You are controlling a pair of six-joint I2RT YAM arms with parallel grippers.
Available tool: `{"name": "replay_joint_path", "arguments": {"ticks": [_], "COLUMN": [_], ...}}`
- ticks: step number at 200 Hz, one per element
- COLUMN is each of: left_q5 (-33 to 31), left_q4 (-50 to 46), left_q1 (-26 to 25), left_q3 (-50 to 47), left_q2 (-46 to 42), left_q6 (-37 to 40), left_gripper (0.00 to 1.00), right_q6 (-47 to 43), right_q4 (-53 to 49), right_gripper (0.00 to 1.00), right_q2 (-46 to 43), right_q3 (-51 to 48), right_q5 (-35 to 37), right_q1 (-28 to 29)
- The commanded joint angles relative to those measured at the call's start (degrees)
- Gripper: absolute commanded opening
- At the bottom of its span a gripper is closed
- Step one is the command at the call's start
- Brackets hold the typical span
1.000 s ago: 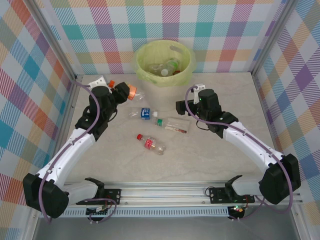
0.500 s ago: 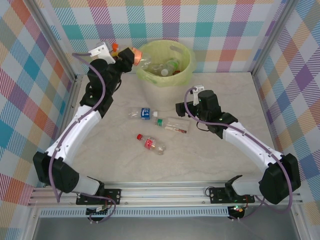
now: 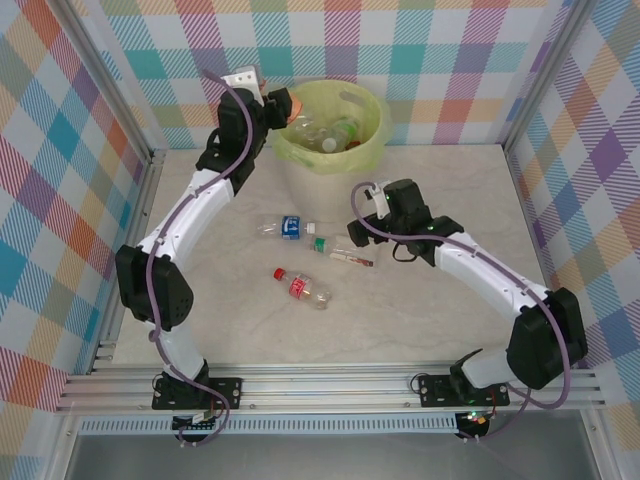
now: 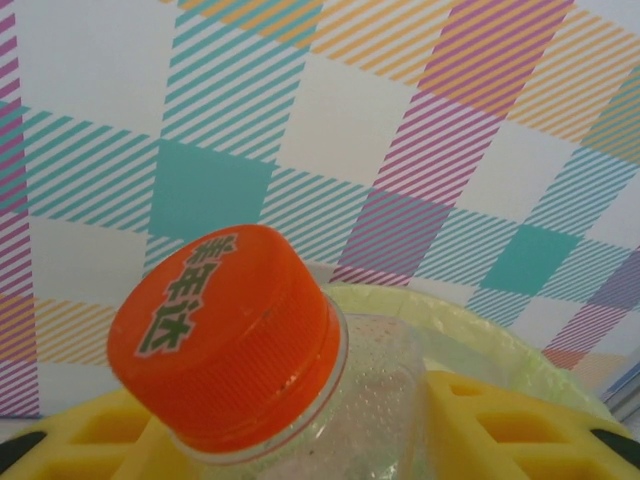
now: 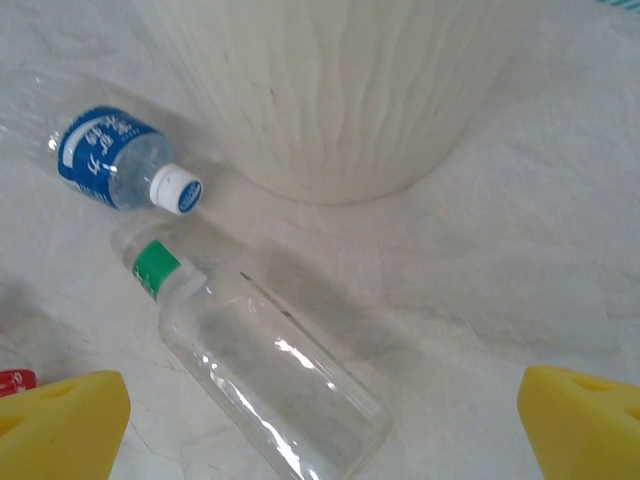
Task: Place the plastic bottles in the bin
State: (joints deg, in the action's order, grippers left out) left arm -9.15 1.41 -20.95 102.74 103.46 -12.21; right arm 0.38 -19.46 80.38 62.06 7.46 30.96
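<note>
The left hand [image 4: 290,440] is clamping an orange-capped bottle [image 4: 225,330], the bin [image 4: 480,345] just ahead. The right hand [image 5: 320,430] is hovering wide open over a green-capped bottle [image 5: 270,370]: light, slick, crushable, likely best gripped mid-body.

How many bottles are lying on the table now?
3: blue-label bottle before the bin, green-cap bottle right of it, red-cap bottle closest to the front. Some could hide behind the bin.

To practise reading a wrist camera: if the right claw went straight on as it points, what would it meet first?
Most likely the green-capped bottle lying ahead of the open right claw; the bin stands beyond it.
</note>
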Motion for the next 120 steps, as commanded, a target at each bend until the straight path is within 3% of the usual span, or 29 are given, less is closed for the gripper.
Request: {"name": "replay_joint_path", "arguments": {"ticks": [1, 29, 48, 73, 120], "left_q5": [-1.6, -2.0, -2.1, -1.7, 1.3], "left_q4": [-1.8, -6.2, -8.1, -9.9, -12.9], "left_q1": [-0.3, -0.3, -0.3, -0.3, -0.3], "left_q3": [2.2, 4.3, 5.0, 4.8, 3.6], "left_q2": [0.8, 1.1, 0.4, -1.2, -4.3], "left_q6": [2.1, 2.0, 2.1, 1.5, -0.8], "left_gripper": [0.56, 0.83, 0.94, 1.00, 1.00], "right_q6": [-2.4, -5.6, -8.4, -10.3, -13.1], "right_q4": [-1.9, -4.7, -7.7, -9.5, -11.0], "right_gripper": [1.00, 1.00, 1.00, 1.00, 1.00], "right_q2": [1.3, 4.3, 6.3, 8.7, 12.7], "right_q3": [1.1, 2.5, 4.3, 5.4, 6.3], "right_q5": [-0.3, -2.4, -3.7, -4.9, -7.2], "right_q1": [0.2, 0.2, 0.2, 0.2, 0.2]}}
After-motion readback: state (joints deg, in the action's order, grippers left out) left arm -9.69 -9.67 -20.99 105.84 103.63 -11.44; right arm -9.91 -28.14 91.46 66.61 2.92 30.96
